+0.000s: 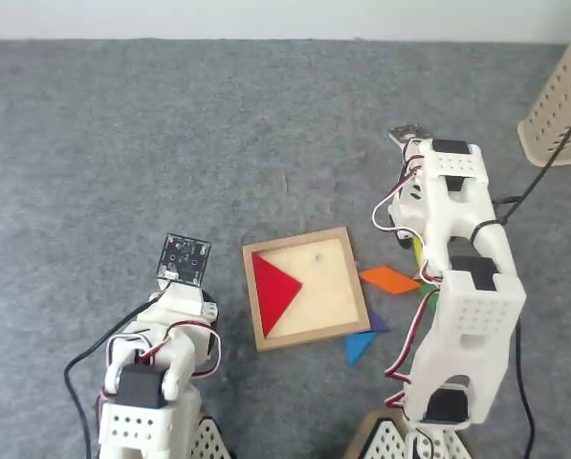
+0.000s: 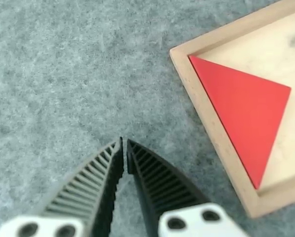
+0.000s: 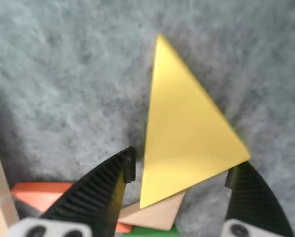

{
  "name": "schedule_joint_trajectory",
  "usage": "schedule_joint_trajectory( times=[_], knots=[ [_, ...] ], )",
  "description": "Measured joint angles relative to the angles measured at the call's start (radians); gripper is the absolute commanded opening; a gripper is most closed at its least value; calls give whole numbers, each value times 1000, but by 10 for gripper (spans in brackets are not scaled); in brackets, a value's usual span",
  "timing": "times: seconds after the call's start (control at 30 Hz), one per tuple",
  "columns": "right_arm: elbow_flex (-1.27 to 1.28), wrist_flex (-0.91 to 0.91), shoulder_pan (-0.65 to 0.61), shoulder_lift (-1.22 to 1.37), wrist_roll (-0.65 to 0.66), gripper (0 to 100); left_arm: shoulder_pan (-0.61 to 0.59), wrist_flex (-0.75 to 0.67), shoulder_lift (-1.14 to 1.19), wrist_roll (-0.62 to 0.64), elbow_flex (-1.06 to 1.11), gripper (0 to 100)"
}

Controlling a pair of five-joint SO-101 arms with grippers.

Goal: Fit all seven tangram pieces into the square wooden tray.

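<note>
The square wooden tray (image 1: 346,251) lies mid-table with a red triangle (image 1: 274,292) against its left side. Loose to its right lie an orange piece (image 1: 390,279), a purple piece (image 1: 378,322) and a blue piece (image 1: 359,347). My left gripper (image 2: 123,144) is shut and empty over the felt, a little off the tray's corner (image 2: 186,55) and the red triangle (image 2: 241,103). My right gripper (image 3: 183,168) is open, its fingers on either side of a yellow triangle (image 3: 184,128). That triangle overlaps a tan piece (image 3: 154,215), beside the orange piece (image 3: 38,192).
A perforated beige basket (image 1: 564,100) stands at the back right edge. Grey felt covers the table, with wide free room behind and to the left of the tray. The right arm (image 1: 462,287) stands over the loose pieces right of the tray.
</note>
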Motion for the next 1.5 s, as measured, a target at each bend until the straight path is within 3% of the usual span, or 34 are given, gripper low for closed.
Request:
schedule_joint_trajectory(
  times=[0.97,1.13,1.5],
  knots=[
    [0,-29,41,0,97,316,0,0,0,0,0,12],
    [0,-29,41,0,114,377,0,0,0,0,0,12],
    [-6,-51,43,0,114,377,0,0,0,0,0,12]
  ],
)
